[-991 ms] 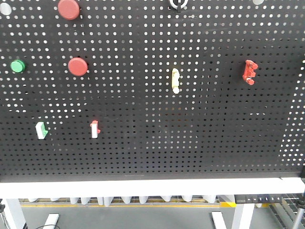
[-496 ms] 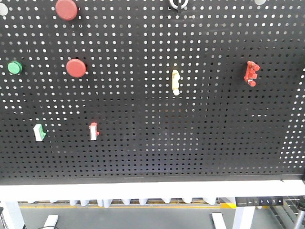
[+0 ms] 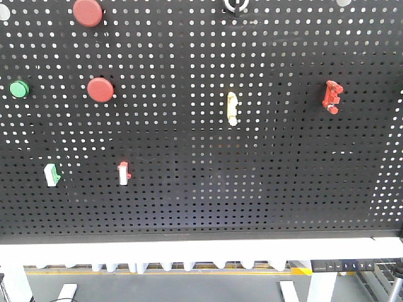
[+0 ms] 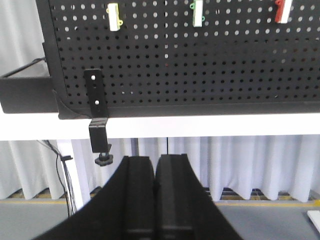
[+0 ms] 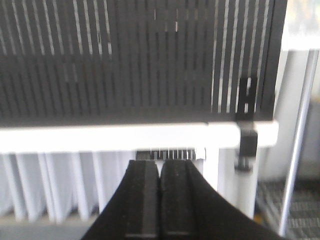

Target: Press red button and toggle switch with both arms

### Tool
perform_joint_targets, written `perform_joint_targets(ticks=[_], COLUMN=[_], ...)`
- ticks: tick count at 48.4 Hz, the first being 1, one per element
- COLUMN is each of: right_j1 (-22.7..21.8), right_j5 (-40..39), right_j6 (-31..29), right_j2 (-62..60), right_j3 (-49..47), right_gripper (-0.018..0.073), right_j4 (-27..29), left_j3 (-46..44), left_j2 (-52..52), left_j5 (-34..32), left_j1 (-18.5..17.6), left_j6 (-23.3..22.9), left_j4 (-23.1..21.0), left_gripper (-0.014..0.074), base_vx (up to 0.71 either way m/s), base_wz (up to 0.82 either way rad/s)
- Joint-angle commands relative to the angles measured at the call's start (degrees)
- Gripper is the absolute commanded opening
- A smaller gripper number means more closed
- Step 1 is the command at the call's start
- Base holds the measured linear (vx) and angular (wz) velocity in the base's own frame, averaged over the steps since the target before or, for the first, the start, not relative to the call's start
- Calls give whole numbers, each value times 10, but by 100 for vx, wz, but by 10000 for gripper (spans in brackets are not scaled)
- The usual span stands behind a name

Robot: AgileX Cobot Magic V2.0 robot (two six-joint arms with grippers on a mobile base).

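The red button [image 3: 87, 12] sits at the top left of the black pegboard [image 3: 264, 189] in the front view. The all-red toggle switch [image 3: 331, 96] is mounted at the right, at mid height. Neither arm shows in the front view. In the left wrist view my left gripper [image 4: 156, 159] is shut with nothing held, below the pegboard's lower left corner [image 4: 65, 107]. In the blurred right wrist view my right gripper [image 5: 160, 164] is also shut and empty, under the board's white lower rail [image 5: 100, 137].
A second red button [image 3: 100, 89], a green button [image 3: 19, 89], a pale yellow switch [image 3: 232, 107], a white switch with a red tab [image 3: 123, 173] and a white-green switch [image 3: 51, 174] share the board. A black clamp [image 4: 98, 120] hangs at its lower left corner.
Everything on the board looks the same as just before in the front view; the white-and-red switch is unchanged. No arm has entered that view.
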Motion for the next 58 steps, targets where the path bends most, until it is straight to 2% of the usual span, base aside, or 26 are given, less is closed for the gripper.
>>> perform_joint_targets(ticks=[1,8,15,19,26,30,35,45,49,53,58], right_j1=[-4,-4,-4,-4,-4,-4,-4,-4,-3,-3,-3], right_j5=[-103,-158,-121,-94,-97,-119,-191,-312,-316,-314,-308], right_j6=[-2,6,34,26,25,24,18,31,31,31,32], right_j2=[-6,-6,9,44,136,193,270,384,417,440,462], right_j3=[2,-1,-56,-118,-227,-282,-332,-382,-407,-430,-459], right_gripper=[0,0,0,0,0,0,0,0,0,0,0], right_j4=[-5,-3,-5,-10,-10,-10,-6,-10,-10,-34,-69], left_j3=[15,15,-7,-54,-166,-229,-315,-435,-477,-512,-578], left_j2=[-8,-8,-8,-7,26,66,136,301,360,414,485], left_j5=[-67,-116,-191,-176,-144,-140,-140,-149,-175,-206,-236], left_j1=[-2,-2,-2,-2,-2,-2,-2,-2,-3,-12,-46], left_j6=[-2,-2,-18,-17,-17,-17,-17,-17,-17,-17,-18], left_j4=[-4,-4,-5,-4,-4,-4,-4,-4,-3,9,63], left_gripper=[2,2,2,2,2,2,2,2,2,2,2], base_vx=[0,0,0,0,0,0,0,0,0,0,0], base_wz=[0,0,0,0,0,0,0,0,0,0,0])
